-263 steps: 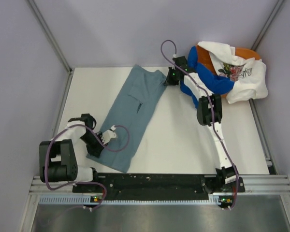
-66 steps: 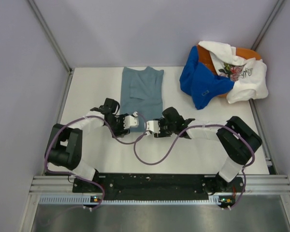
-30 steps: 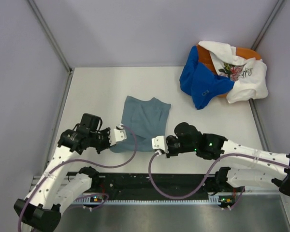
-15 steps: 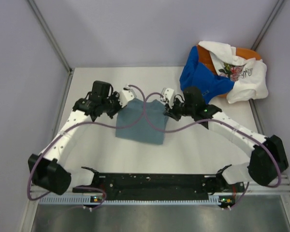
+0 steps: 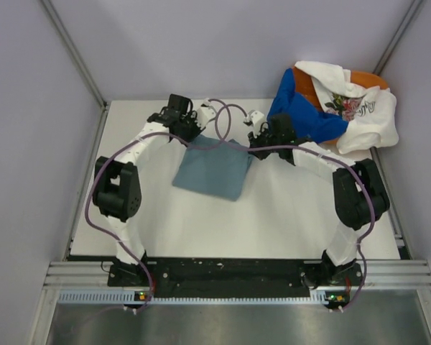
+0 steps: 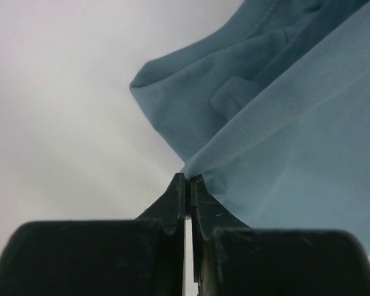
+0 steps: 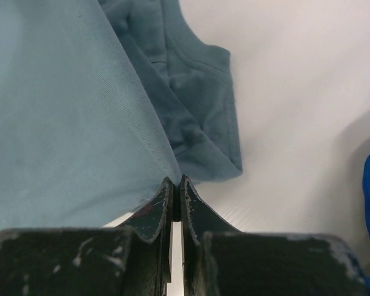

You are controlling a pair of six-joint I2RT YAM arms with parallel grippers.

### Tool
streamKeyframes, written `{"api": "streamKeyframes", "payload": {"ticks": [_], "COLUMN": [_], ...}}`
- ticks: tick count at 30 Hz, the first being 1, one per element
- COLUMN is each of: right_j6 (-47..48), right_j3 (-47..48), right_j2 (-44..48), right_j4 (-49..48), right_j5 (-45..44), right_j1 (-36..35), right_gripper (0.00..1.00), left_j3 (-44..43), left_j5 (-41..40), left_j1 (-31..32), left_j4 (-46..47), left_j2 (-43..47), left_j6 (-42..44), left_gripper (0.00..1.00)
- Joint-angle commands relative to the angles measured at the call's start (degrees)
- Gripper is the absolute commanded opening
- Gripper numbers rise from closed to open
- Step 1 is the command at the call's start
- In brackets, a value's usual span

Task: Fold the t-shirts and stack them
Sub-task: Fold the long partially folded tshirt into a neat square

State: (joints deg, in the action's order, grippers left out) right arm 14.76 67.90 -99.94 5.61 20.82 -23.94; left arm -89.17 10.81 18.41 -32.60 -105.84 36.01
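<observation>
Where the white desk [image 5: 294,208] ends, pale lilac walls [image 5: 201,43] close it in on three sides. Bare metal posts [image 5: 75,54] run up the far corners, and a ribbed metal rail [image 5: 237,295] lies along the near edge. The slate-blue tee [image 5: 214,171] lies toward the far side of the desk, folded into a skewed rectangle. The left gripper [image 6: 188,179] is pinched tight on one far corner of its top layer, and the right gripper [image 7: 177,180] likewise on the other. Beneath each, the wrist views show a lower layer with a hemmed edge.

Heaped in the far right corner are the royal blue tee [image 5: 305,118] and the white tee [image 5: 363,115] draped over it, with an orange basket [image 5: 370,77] peeking out behind. The white tee carries a floral print with script lettering beside it — too small to read.
</observation>
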Motion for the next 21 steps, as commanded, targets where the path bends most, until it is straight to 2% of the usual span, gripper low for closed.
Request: {"api": "streamKeyframes", "payload": {"ticks": [1, 6, 10, 12, 15, 18, 21], "right_j6": [-3.7, -3.9, -4.0, -5.0, -6.6, -7.6, -9.2], "right_j3": [5.0, 13.0, 18.6, 20.5, 24.2, 29.6, 33.0], "right_j2": [-4.4, -11.8, -16.1, -17.8, -20.9, -23.3, -22.5], "right_j4": [-4.5, -1.3, 1.1, 1.2, 2.5, 5.5, 9.1], "right_j5": [-4.4, -5.4, -5.7, -7.5, -10.7, -12.8, -14.0], "right_j1": [2.5, 3.1, 3.1, 3.0, 3.0, 3.0, 3.1], "right_gripper": [0.0, 0.0, 0.0, 0.12, 0.34, 0.41, 0.44], "left_j3": [-7.9, -15.1, -16.5, -17.4, -19.2, -23.0, -27.6], "left_j5": [-6.1, -10.2, -14.6, -16.9, -19.2, -22.0, -22.1], "left_j1": [-0.8, -1.0, -1.1, -1.1, -1.7, -3.1, -5.2], "left_j4": [3.9, 1.2, 2.4, 3.0, 3.2, 2.9, 1.2], "left_j2": [-6.7, -15.6, -18.1, -19.0, -20.5, -21.6, -21.9], "left_j6": [-2.2, -4.3, -5.4, -6.5, -9.2, -11.7, -13.8], "left_gripper": [0.0, 0.0, 0.02, 0.09, 0.26, 0.32, 0.44]}}
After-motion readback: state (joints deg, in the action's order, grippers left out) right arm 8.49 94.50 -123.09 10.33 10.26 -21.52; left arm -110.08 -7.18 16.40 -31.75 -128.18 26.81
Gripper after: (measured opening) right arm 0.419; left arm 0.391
